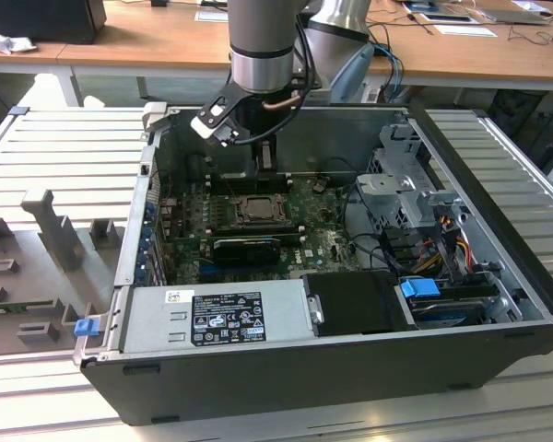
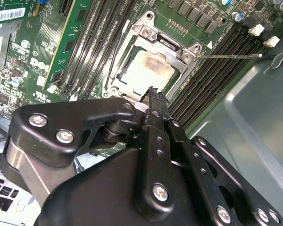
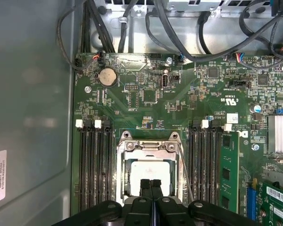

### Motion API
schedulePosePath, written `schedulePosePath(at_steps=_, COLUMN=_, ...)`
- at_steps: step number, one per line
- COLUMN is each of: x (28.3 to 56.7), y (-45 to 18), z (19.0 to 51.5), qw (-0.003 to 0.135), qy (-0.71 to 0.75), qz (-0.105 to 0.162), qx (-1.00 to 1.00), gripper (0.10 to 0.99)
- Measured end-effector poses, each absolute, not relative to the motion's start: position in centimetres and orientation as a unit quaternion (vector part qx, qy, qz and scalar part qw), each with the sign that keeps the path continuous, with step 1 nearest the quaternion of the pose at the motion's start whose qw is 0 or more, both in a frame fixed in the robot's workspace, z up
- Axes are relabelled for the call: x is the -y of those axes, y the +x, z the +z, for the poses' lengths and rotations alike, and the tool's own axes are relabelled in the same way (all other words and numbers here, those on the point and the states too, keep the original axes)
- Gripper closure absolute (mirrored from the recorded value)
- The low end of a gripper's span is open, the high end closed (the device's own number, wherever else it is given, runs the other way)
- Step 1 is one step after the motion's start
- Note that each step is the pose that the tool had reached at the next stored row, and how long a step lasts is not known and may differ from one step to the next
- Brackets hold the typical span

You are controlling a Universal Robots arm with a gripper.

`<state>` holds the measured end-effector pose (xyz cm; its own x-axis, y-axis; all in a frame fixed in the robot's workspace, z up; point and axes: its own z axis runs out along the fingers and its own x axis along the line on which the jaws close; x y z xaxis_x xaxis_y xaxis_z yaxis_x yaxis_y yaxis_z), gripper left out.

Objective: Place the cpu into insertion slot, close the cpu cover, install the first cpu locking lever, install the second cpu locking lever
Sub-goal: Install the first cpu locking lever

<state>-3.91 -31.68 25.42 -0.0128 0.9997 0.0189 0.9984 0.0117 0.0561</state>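
A: Gripper (image 3: 151, 182) status?
B: Fingers pressed together, nothing between them. Tips over the cpu (image 3: 150, 170) near its edge; contact unclear.
A: Cpu position?
B: Seated in the socket (image 1: 255, 210), cpu cover (image 3: 148, 147) lying flat around it. In the exterior view, the socket sits at 12 o'clock from the power supply (image 1: 221, 318), inside the open case (image 1: 286, 373). One thin lever (image 2: 231, 56) angles away from the socket.
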Motion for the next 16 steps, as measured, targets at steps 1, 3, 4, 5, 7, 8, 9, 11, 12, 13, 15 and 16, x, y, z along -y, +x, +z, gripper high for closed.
schedulePosePath(at_steps=1, x=31.7, y=-3.9, z=25.6, qw=0.013, qy=0.702, qz=0.027, qx=-0.711, gripper=0.98)
schedulePosePath(at_steps=3, x=31.7, y=-3.9, z=26.1, qw=0.013, qy=0.702, qz=0.027, qx=-0.711, gripper=0.98)
schedulePosePath(at_steps=4, x=31.7, y=-3.9, z=26.3, qw=0.013, qy=0.702, qz=0.027, qx=-0.711, gripper=0.98)
schedulePosePath(at_steps=5, x=31.7, y=-3.9, z=26.5, qw=0.013, qy=0.702, qz=0.026, qx=-0.711, gripper=0.98)
schedulePosePath(at_steps=7, x=31.7, y=-3.9, z=26.9, qw=0.013, qy=0.702, qz=0.026, qx=-0.711, gripper=0.98)
schedulePosePath(at_steps=8, x=31.7, y=-3.9, z=27.2, qw=0.013, qy=0.702, qz=0.026, qx=-0.711, gripper=0.98)
schedulePosePath(at_steps=9, x=31.7, y=-3.9, z=27.6, qw=0.012, qy=0.703, qz=0.026, qx=-0.711, gripper=0.98)
schedulePosePath(at_steps=11, x=31.7, y=-3.9, z=28.1, qw=0.012, qy=0.702, qz=0.025, qx=-0.711, gripper=0.98)
schedulePosePath(at_steps=12, x=31.7, y=-3.9, z=28.3, qw=0.011, qy=0.702, qz=0.025, qx=-0.711, gripper=0.98)
schedulePosePath(at_steps=13, x=31.7, y=-3.9, z=28.6, qw=0.011, qy=0.703, qz=0.025, qx=-0.711, gripper=0.98)
schedulePosePath(at_steps=15, x=31.7, y=-3.9, z=28.9, qw=0.011, qy=0.703, qz=0.025, qx=-0.711, gripper=0.98)
schedulePosePath(at_steps=16, x=31.7, y=-3.9, z=29.1, qw=0.01, qy=0.703, qz=0.025, qx=-0.711, gripper=0.98)
